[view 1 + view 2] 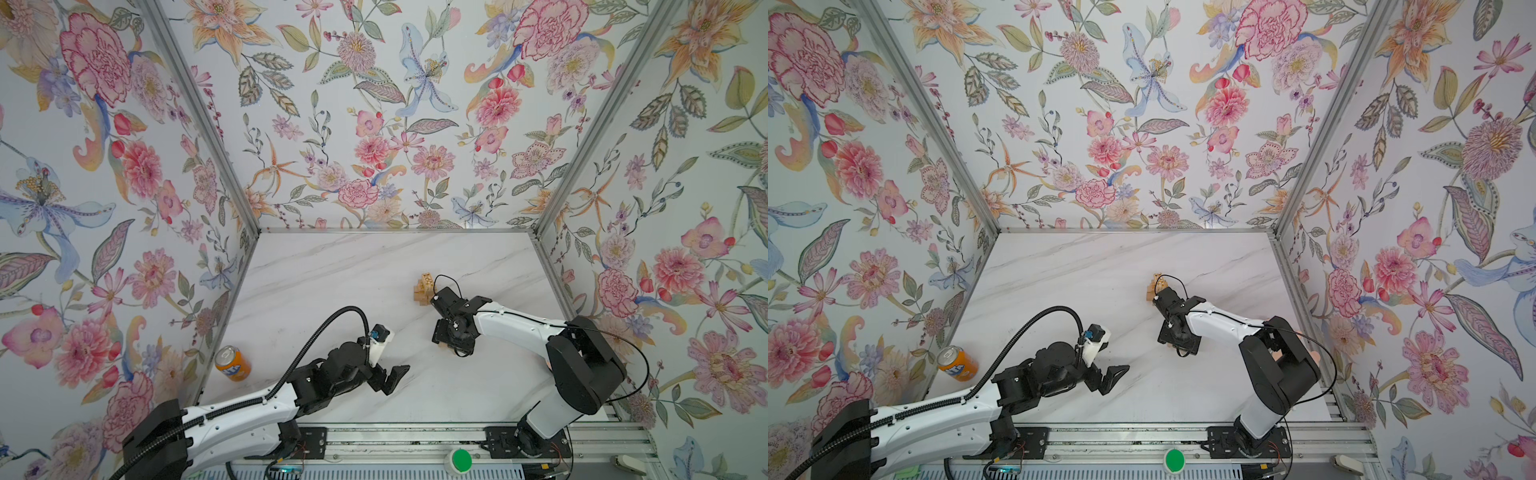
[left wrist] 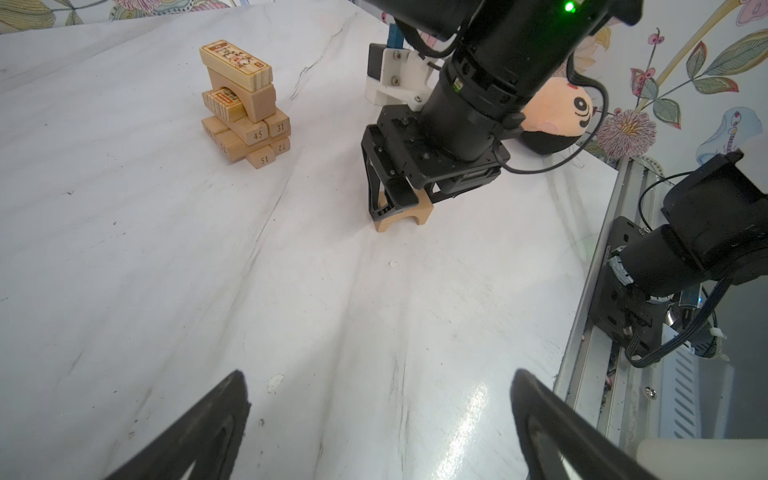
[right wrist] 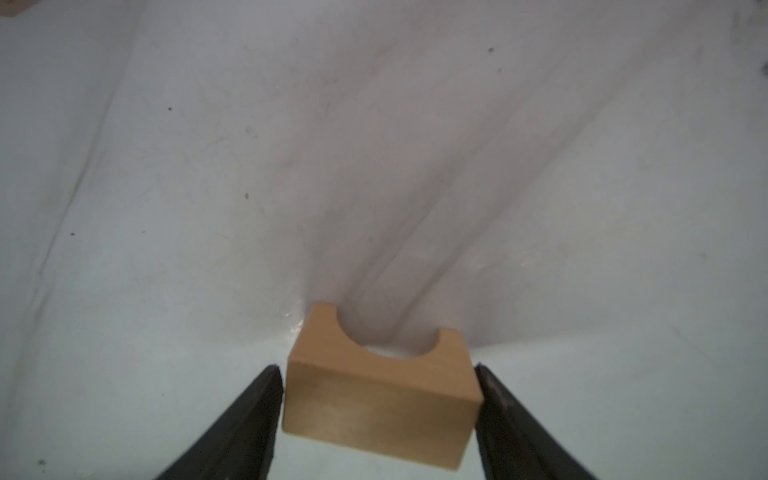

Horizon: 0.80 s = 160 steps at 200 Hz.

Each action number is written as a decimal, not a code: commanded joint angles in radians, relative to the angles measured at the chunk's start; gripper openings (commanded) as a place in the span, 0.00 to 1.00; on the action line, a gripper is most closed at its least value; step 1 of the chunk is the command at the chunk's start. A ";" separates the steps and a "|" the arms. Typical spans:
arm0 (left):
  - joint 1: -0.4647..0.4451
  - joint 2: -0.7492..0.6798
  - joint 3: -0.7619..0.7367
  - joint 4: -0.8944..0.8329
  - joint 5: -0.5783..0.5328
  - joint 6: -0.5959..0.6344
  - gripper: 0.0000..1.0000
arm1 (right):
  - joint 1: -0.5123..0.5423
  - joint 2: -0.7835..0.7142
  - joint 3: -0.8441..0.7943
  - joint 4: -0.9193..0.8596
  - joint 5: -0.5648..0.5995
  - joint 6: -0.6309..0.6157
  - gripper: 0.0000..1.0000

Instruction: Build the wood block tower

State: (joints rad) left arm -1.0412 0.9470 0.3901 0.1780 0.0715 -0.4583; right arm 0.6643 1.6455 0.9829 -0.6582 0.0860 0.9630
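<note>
Marble tabletop (image 1: 332,291), right end effector (image 3: 376,369) astride an arched wood block (image 3: 374,399), grip unclear; left end effector (image 2: 379,374) agape, empty.

Bench (image 1: 332,291): white marble, grey veining. Tower (image 2: 257,135): light-tan wood, dark printed numerals on brick ends, orange-brown printed pattern on top brick (image 2: 235,62). Arch block (image 3: 382,386): plain tan. Can (image 1: 232,363): orange, blue logo. Walls (image 1: 374,104): pink, orange, blue floral print.

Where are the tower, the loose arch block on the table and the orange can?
tower (image 2: 259,102): left wrist view, on a plain block halfway up.
arch block (image 3: 380,415): right wrist view, on its flat side face.
orange can (image 1: 232,365): a top view, on its orange wall.
</note>
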 commanded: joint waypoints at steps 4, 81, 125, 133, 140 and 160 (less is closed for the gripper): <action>-0.010 -0.016 -0.015 0.021 -0.005 0.016 0.99 | 0.002 0.025 0.025 -0.008 0.009 0.008 0.72; -0.009 -0.022 -0.015 0.012 -0.010 0.016 0.99 | -0.001 0.064 0.061 -0.034 0.019 -0.045 0.56; -0.009 -0.021 -0.003 -0.007 -0.028 0.008 0.99 | 0.006 0.056 0.100 -0.069 0.045 -0.103 0.49; -0.008 -0.019 0.002 -0.011 -0.030 0.006 0.99 | 0.009 0.050 0.109 -0.079 0.055 -0.115 0.49; -0.009 -0.016 0.008 -0.016 -0.031 0.007 0.99 | 0.012 0.044 0.119 -0.089 0.062 -0.125 0.49; -0.008 -0.008 0.027 -0.030 -0.039 0.004 0.99 | 0.017 0.020 0.148 -0.116 0.079 -0.166 0.48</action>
State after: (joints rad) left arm -1.0412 0.9382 0.3878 0.1738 0.0639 -0.4591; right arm 0.6693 1.6978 1.0821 -0.7101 0.1188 0.8619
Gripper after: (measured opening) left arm 0.993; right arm 0.622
